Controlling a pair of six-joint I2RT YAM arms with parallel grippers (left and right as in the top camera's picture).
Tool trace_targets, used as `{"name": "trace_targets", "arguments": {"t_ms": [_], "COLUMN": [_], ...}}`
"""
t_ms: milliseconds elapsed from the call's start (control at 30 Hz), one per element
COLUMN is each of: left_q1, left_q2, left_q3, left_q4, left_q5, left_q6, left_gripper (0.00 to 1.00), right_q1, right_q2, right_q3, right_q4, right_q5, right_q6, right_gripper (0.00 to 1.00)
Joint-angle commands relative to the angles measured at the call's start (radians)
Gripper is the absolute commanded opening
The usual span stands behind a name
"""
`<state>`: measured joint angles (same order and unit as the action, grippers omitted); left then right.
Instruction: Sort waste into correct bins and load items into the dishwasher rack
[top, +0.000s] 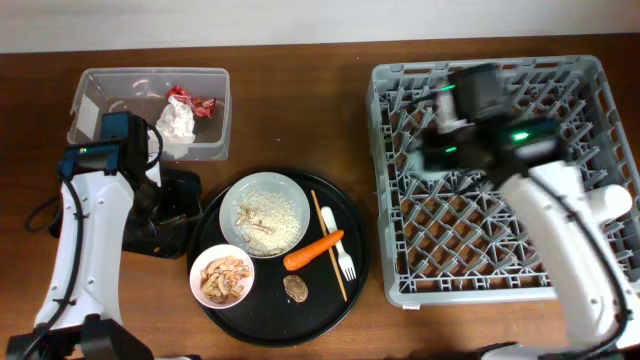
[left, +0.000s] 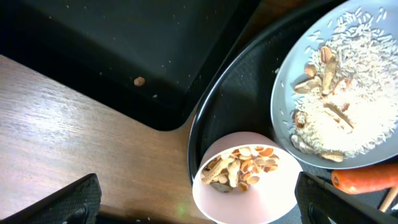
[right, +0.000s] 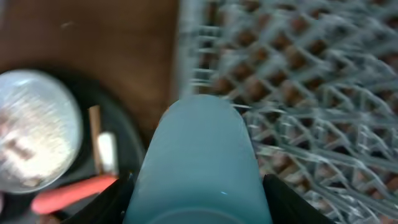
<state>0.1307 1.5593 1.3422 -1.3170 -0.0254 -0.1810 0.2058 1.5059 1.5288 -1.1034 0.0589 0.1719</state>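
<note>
Right up close to the right wrist camera was the light blue cup (right: 199, 168), and the right gripper (right: 199, 202) had its two fingers (right: 115, 199) pressed on the cup's sides, gripping it. The cup hung over the left part of the dishwasher rack (top: 480, 240), the big grey crate at the right end of the counter. A white cup (top: 612, 200) lay in the rack near the counter's right edge. The left gripper (left: 205, 208) was empty, with its fingers (left: 68, 202) spread wide apart. The small pink bowl (left: 245, 180) showed between them, full of beige food scraps (left: 242, 165). The bowl sat on the large round black tray (top: 350, 295) near the front edge, in the middle of the counter. Beside it on that tray was the pale round plate (top: 228, 215) with white rice (top: 283, 212) on it. An orange carrot (top: 313, 250), a white fork (top: 341, 250), thin wooden chopsticks (top: 319, 212) and a small brown lump (top: 295, 288) lay there too, and the carrot crossed the chopsticks. The shallow black tray (left: 124, 43) sat just left of the round one. The clear plastic tub (top: 88, 105) stood at the back left corner, holding a crumpled white napkin (top: 175, 125) and the red shiny wrapper (top: 190, 100).
</note>
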Motion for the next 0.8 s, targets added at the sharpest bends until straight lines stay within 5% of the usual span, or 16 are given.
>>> {"name": "trace_targets", "arguments": {"t_ms": [0,200,533,667,767], "left_q1": [0.002,0.002,0.002,0.002,0.002], "left_q2": [-0.019,-0.019,-0.019,-0.019,-0.019], "left_q3": [-0.005,-0.005,-0.005,-0.005,-0.005], "left_q4": [0.006,0.008,0.019,0.02,0.019], "left_q5": [0.003,0.004,0.004,0.004,0.004], "left_q6": [-0.011,-0.011,-0.011,-0.011,-0.011], "left_gripper": [0.99,0.99,0.99,0.99,0.99], "right_q1": [-0.331,-0.779,-0.802,-0.801,-0.801], "right_q2": [-0.027,0.068,0.274,0.293,0.293], "right_q3": [0.022,0.022,0.021,0.019,0.019], "right_q4": [0.026,0.156,0.196,0.183,0.18], "right_q5": [0.01,-0.002,-0.085,-0.085,-0.086], "right_q6": [-0.034,-0.018,-0.006,-0.006,-0.006], "right_gripper": [0.53,0.52,0.53,0.84,0.86]}}
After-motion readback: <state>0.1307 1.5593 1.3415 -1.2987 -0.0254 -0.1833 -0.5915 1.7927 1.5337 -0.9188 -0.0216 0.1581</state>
